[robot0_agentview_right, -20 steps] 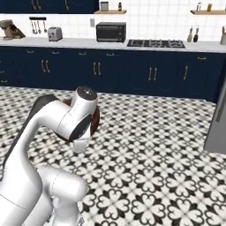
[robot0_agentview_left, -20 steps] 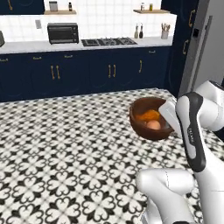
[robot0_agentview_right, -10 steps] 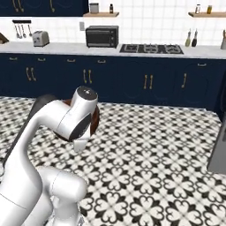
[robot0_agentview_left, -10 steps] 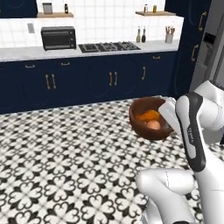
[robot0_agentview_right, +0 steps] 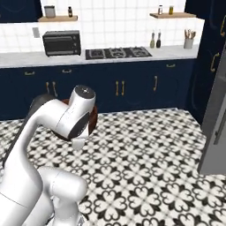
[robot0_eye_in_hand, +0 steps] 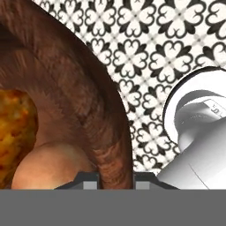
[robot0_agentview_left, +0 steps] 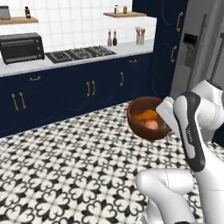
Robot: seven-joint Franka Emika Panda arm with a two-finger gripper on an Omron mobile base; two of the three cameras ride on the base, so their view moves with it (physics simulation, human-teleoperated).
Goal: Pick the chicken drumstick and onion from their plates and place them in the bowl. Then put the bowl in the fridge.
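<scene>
End effector (robot0_eye_in_hand: 115, 178) is clamped narrow on the rim of the bowl (robot0_agentview_left: 139, 124), one finger inside the wall, one outside. Bowl hangs in the air over the patterned floor (robot0_agentview_left: 65, 166), held out ahead of the arm.

Contents sit just inside the gripped rim: onion (robot0_eye_in_hand: 50, 165) right beside the inner finger, chicken drumstick (robot0_eye_in_hand: 11, 132) further in. Both also visible from the left base view: onion (robot0_agentview_left: 151, 124), drumstick (robot0_agentview_left: 146, 115). Judging by that, the loading step is done and only the fridge part is left.

Risks:
- Single-edge rim pinch on a deep bowl with weight offset toward its middle; a jerk or hard turn of the base could let it pivot in the fingers or slip.
- If the bowl tilts, the onion rolls out first.

Room:
- Fridge (robot0_agentview_left: 201, 52) stands beyond the end effector and to its right, right-hand door looks open, bar handle facing the arm.
- Navy cabinets (robot0_agentview_left: 87, 87) sit further off, beyond the bowl.
- Open floor below and on the side away from the fridge; tight side is the fridge front.
</scene>
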